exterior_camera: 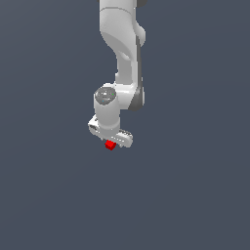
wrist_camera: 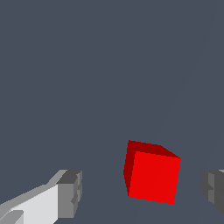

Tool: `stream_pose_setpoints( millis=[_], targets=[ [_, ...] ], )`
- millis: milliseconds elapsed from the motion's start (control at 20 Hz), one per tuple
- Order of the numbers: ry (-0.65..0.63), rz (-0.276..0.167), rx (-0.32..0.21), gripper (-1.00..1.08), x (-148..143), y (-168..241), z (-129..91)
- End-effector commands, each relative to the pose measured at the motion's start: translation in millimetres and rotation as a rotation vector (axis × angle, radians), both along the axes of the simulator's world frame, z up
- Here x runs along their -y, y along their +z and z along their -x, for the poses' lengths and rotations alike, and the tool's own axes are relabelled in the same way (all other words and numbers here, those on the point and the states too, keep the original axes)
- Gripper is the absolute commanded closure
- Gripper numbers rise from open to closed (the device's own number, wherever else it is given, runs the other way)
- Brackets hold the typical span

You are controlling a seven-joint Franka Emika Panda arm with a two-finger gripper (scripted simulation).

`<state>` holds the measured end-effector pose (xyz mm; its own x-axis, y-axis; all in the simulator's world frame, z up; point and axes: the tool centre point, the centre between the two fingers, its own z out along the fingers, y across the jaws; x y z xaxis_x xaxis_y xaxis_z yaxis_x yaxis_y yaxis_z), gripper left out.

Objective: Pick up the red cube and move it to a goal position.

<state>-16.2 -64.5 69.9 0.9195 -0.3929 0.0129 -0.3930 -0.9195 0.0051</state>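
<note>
One red cube [wrist_camera: 152,176] is seen between the two grey fingers [wrist_camera: 70,192] of the single gripper [wrist_camera: 142,190], touched by neither. The fingers are spread wide, with clear gaps on both sides of the cube.

red cube [wrist_camera: 153,177]: matt, smooth | arm [exterior_camera: 124,49]: glossy white | fingers [wrist_camera: 70,192]: matt grey
</note>
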Motion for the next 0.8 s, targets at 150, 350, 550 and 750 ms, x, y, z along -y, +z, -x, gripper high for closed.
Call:
stream_pose_setpoints(
  millis=[150,350,550,750],
  targets=[
    [-0.114,-0.005,-0.006,-0.92,9.5,-34.6,11.4],
    [-0.155,-0.008,-0.009,-0.92,12.1,-47.3,15.7],
    [-0.162,-0.010,-0.009,1.08,12.1,-49.9,16.2],
    [-0.162,-0.010,-0.009,1.08,12.1,-49.9,16.2]
  ],
)
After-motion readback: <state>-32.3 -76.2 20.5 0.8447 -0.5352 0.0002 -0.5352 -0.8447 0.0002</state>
